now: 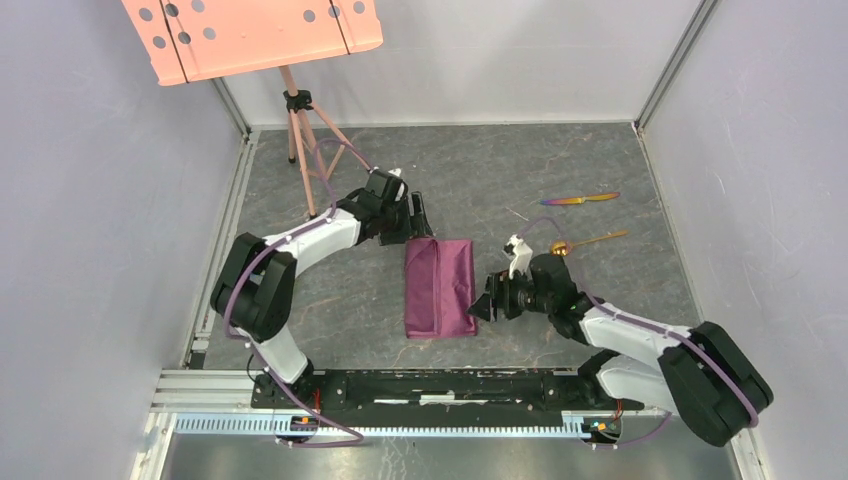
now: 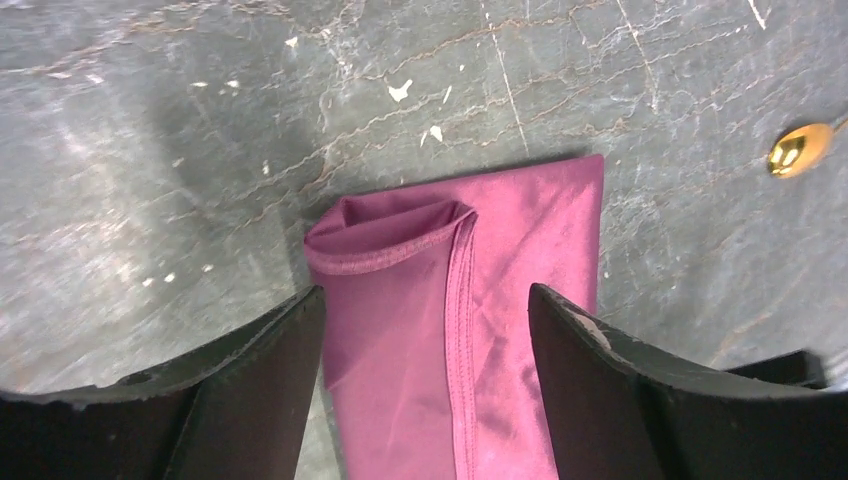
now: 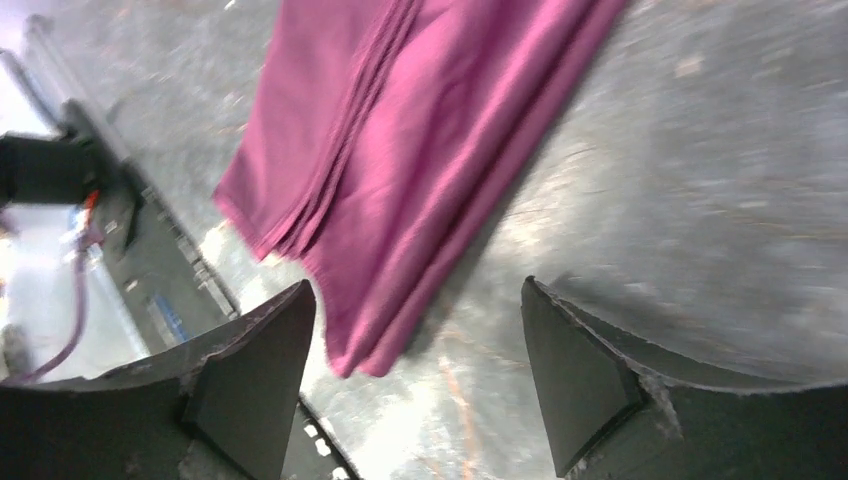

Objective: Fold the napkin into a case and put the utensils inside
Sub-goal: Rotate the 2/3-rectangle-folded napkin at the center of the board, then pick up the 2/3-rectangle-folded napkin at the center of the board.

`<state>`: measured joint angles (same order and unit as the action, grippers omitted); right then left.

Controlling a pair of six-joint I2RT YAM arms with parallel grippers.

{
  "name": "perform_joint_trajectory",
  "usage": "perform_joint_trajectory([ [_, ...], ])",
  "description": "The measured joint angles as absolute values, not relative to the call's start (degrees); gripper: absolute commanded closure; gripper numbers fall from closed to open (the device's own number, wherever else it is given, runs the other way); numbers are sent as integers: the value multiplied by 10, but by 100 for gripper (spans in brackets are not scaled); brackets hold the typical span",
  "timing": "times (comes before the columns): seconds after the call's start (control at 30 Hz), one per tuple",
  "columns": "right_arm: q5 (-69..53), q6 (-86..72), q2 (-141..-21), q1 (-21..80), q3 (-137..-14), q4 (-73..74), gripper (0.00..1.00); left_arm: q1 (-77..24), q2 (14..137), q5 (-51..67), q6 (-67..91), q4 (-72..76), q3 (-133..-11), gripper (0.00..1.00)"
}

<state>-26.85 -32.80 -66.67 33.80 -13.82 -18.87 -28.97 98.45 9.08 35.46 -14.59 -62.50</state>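
The plum-purple napkin (image 1: 440, 288) lies folded into a narrow oblong case on the grey tabletop. In the left wrist view the napkin (image 2: 500, 250) shows an open pocket mouth (image 2: 385, 228) at its far end. My left gripper (image 1: 420, 222) hovers open over that far end, its jaws (image 2: 427, 300) straddling the cloth without holding it. My right gripper (image 1: 482, 305) stands open just right of the napkin's near right corner (image 3: 370, 350), and nothing lies between its fingers (image 3: 418, 295). The gold spoon (image 1: 590, 241) and the iridescent knife (image 1: 580, 198) lie on the table to the right.
A pink perforated board (image 1: 250, 35) on a tripod (image 1: 300, 140) stands at the back left. Pale walls enclose the table on three sides. A black mounting rail (image 1: 440, 385) runs along the near edge between the arm bases.
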Motion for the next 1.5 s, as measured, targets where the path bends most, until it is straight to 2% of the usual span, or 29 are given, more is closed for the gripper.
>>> perform_joint_trajectory([
  [0.2, -186, -232, -623, 251, -211, -32, 2, -341, 886, 14, 328, -243, -616, 15],
  [0.27, -171, -211, -619, 208, -229, 10, 2, -398, 837, -5, 333, -274, -602, 16],
  [0.37, -162, -198, -616, 152, -240, 48, 2, -527, 802, -31, 364, -308, -606, 24],
  [0.43, -162, -196, -611, 112, -240, 65, 2, -612, 808, -49, 391, -333, -621, 27],
  [0.57, -163, -196, -605, 62, -240, 79, 2, -684, 866, -81, 423, -374, -662, 28],
  [0.83, -189, -196, -605, 52, -222, 76, 2, -714, 1024, -116, 430, -413, -760, 46],
  [0.97, -199, -196, -597, 52, -208, 74, 2, -720, 1068, -119, 430, -421, -786, 49],
  [1.37, -221, -196, -594, 51, -191, 50, 2, -726, 1115, -122, 430, -444, -807, 49],
  [1.5, -227, -196, -594, 51, -188, 42, 2, -726, 1134, -130, 429, -445, -819, 54],
])
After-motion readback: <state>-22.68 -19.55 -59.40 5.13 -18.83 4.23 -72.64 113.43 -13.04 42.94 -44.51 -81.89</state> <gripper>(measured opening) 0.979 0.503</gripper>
